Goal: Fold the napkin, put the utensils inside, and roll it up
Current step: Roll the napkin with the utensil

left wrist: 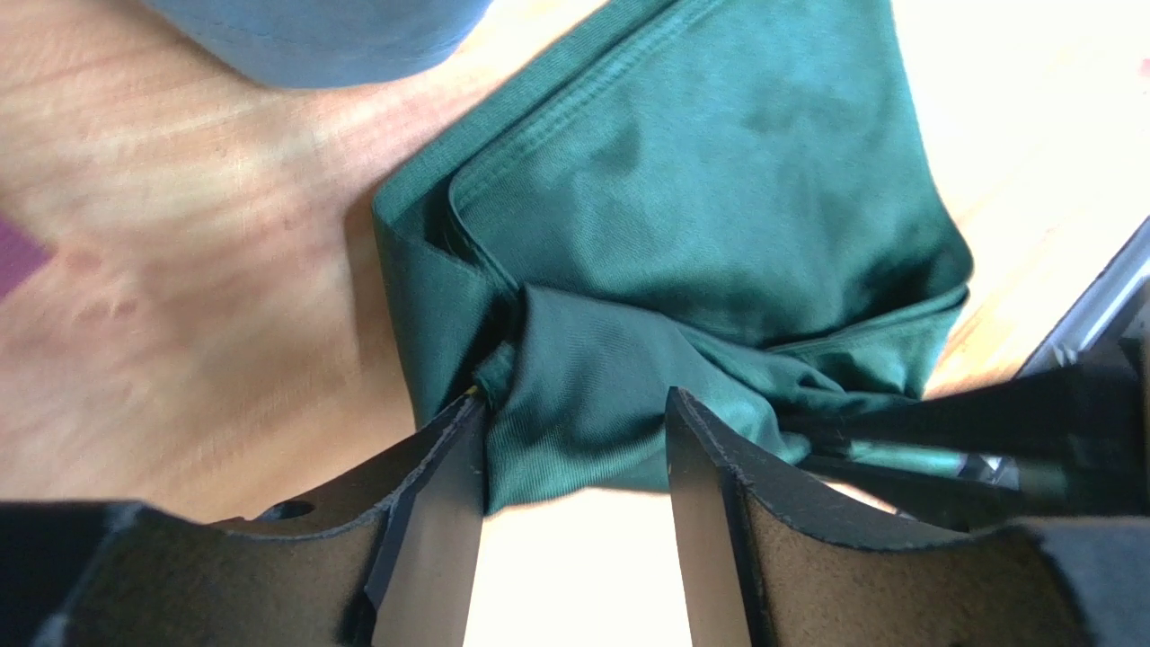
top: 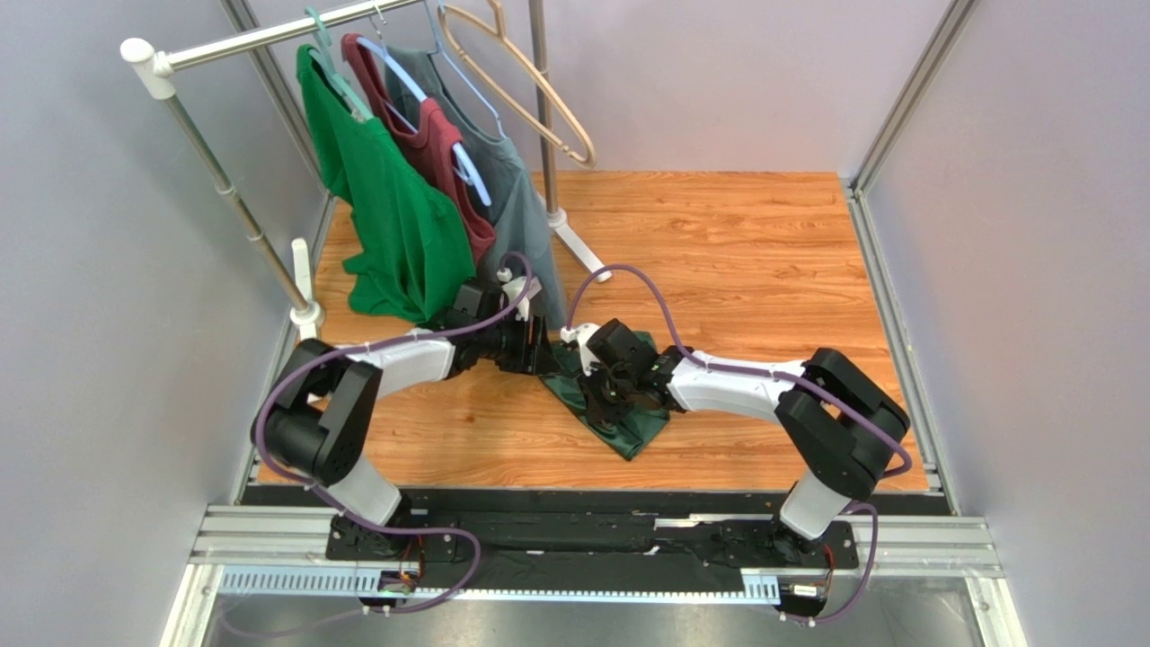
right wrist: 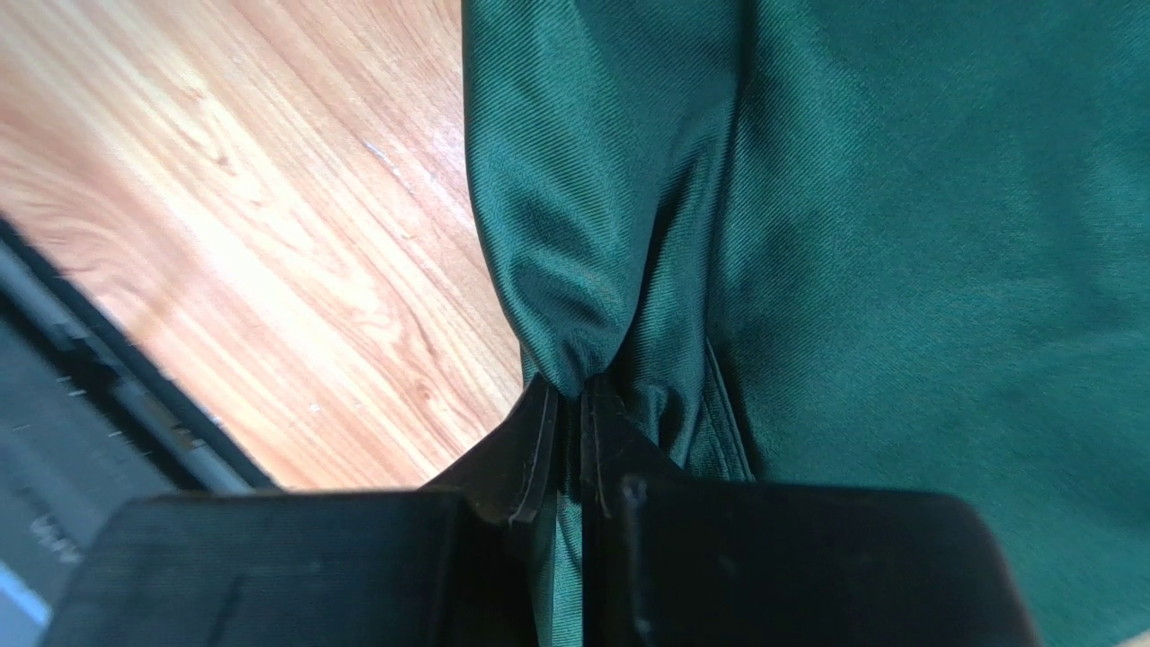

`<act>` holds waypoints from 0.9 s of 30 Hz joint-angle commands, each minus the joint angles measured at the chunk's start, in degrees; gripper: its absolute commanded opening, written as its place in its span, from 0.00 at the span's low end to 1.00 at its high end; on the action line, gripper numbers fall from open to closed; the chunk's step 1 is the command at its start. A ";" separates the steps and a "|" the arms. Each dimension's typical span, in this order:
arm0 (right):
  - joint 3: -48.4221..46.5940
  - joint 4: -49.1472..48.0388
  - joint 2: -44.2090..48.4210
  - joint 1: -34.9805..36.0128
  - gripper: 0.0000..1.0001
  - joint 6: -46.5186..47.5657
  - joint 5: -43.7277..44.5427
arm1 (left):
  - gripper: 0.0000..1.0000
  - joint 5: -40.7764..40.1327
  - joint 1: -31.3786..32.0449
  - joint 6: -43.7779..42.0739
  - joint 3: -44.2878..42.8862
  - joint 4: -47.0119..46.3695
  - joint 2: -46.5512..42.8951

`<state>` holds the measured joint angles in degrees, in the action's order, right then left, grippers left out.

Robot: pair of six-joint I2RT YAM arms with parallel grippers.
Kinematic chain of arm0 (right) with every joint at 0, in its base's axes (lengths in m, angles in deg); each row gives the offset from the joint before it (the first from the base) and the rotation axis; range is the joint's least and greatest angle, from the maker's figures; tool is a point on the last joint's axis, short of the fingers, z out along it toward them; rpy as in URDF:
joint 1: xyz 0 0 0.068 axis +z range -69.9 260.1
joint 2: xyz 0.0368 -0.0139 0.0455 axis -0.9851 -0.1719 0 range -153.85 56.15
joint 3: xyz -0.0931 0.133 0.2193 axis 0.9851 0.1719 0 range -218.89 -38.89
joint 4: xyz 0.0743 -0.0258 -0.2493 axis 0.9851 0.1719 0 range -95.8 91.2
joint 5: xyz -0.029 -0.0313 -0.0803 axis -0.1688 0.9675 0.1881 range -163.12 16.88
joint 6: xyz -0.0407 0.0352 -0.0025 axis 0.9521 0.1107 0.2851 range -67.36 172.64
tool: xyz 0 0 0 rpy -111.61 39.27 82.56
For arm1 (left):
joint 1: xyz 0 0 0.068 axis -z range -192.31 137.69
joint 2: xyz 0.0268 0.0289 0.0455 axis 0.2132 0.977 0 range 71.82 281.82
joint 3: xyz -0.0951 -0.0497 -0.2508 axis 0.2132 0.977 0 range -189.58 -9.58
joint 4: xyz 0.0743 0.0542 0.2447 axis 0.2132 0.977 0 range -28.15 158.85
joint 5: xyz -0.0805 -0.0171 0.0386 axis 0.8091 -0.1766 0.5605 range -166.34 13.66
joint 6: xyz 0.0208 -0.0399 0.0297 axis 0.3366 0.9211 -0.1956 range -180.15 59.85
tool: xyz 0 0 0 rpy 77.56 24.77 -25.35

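The dark green napkin (top: 624, 421) lies bunched and partly folded on the wooden table between the two arms. In the left wrist view its folded layers (left wrist: 702, 175) spread out ahead, and a rumpled fold reaches in between the fingertips. My left gripper (left wrist: 575, 398) is open at the napkin's far left corner, its fingers apart on either side of that fold. My right gripper (right wrist: 574, 398) is shut on a pinched ridge of the napkin (right wrist: 945, 243). Seen from above, the left gripper (top: 543, 355) and right gripper (top: 604, 387) sit close together. The utensils are not in view.
A clothes rack stands at the back left with a bright green shirt (top: 385, 202), a maroon one (top: 439, 142), a grey-green shirt (top: 510, 182) and an empty wooden hanger (top: 527, 74). The grey-green shirt's hem (left wrist: 324, 34) hangs just beyond the left gripper. The rack's foot (top: 583, 250) rests on the table.
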<state>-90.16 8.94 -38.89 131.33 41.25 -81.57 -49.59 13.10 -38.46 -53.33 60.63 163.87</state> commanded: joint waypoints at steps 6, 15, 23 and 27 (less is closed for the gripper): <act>4.33 -2.00 -1.02 -3.67 0.00 -2.75 -19.32 | 0.60 -2.04 0.08 1.86 9.63 -8.18 -11.97; 4.68 -2.44 -0.75 -8.41 0.00 -3.01 -30.30 | 0.61 -6.71 -0.10 1.95 19.13 -12.40 -23.93; 4.16 -2.53 -3.92 -12.55 0.00 -2.23 -37.25 | 0.61 0.67 -0.27 1.95 23.26 -24.69 -21.48; 3.89 -2.79 -5.50 -14.83 0.00 -1.87 -39.62 | 0.61 3.05 -0.27 1.60 23.80 -29.98 -18.84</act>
<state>-85.67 6.52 -42.68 118.23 38.93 -117.07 -50.71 13.10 -36.60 -30.03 40.81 143.28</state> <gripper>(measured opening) 0.062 0.611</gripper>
